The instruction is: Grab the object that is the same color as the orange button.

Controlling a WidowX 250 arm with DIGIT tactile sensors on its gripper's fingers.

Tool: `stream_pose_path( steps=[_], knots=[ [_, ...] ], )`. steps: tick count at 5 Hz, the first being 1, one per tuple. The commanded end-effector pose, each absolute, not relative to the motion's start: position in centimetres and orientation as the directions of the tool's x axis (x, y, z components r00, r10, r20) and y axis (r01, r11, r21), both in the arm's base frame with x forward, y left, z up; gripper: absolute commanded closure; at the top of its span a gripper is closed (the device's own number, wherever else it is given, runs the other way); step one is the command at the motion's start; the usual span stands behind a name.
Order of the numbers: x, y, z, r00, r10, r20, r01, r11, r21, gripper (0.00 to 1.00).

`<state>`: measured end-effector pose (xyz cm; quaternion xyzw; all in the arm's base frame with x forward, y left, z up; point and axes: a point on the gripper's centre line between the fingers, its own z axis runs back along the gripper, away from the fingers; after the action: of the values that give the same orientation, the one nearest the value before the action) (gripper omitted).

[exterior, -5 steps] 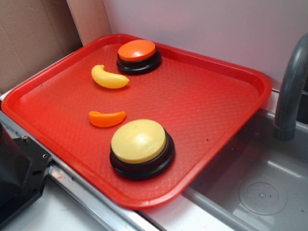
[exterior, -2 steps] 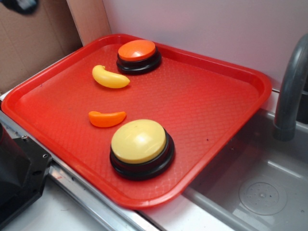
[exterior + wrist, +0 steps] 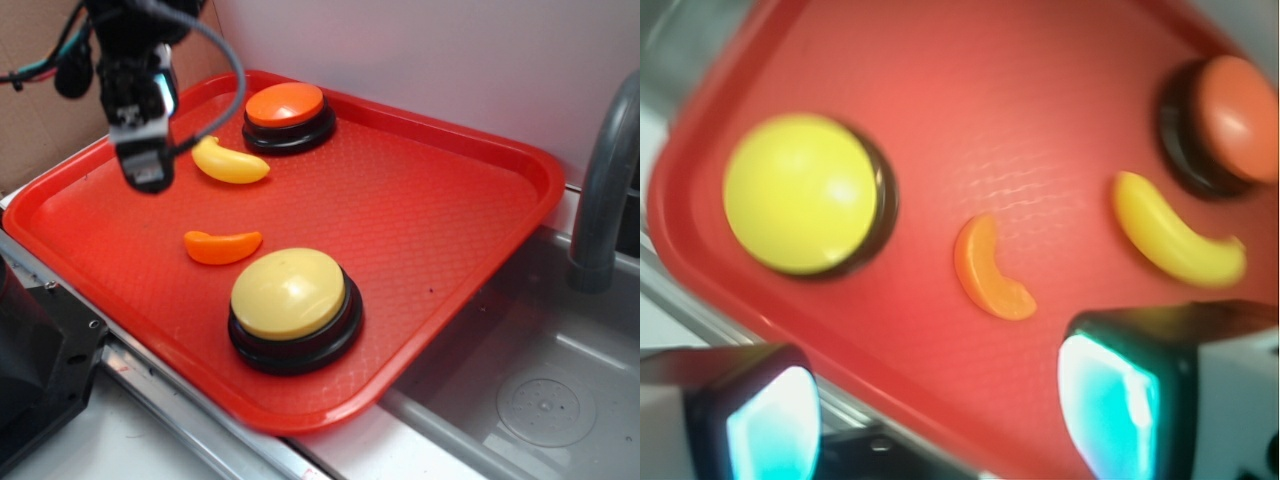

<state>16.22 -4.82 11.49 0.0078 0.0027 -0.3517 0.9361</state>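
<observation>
orange crescent [image 3: 222,246] free on red tray [image 3: 450,215], just beside yellow button [image 3: 290,295] | gripper [image 3: 940,400] wide apart, above

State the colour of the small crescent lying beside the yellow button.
Orange. The crescent shows sharpest in the exterior view, matching the orange button.

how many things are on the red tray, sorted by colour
orange: 2, the orange button and the small orange crescent
yellow: 2, the yellow button and the yellow banana-shaped piece
total: 4 on the tray
</observation>
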Motion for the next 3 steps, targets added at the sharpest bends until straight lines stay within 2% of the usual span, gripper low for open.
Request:
stream_pose_path(
  steps=[1, 2, 3],
  knots=[
    [16.3, -2.5, 7.3, 0.624, -0.776, -0.093, 0.781, 0.623, 0.041, 0.0],
    [17.3, -1.5, 5.1, 0.642, -0.756, -0.127, 0.766, 0.639, 0.065, 0.0],
    [18.6, -1.1, 4.1, 0.67, -0.727, -0.149, 0.742, 0.665, 0.087, 0.0]
  ],
)
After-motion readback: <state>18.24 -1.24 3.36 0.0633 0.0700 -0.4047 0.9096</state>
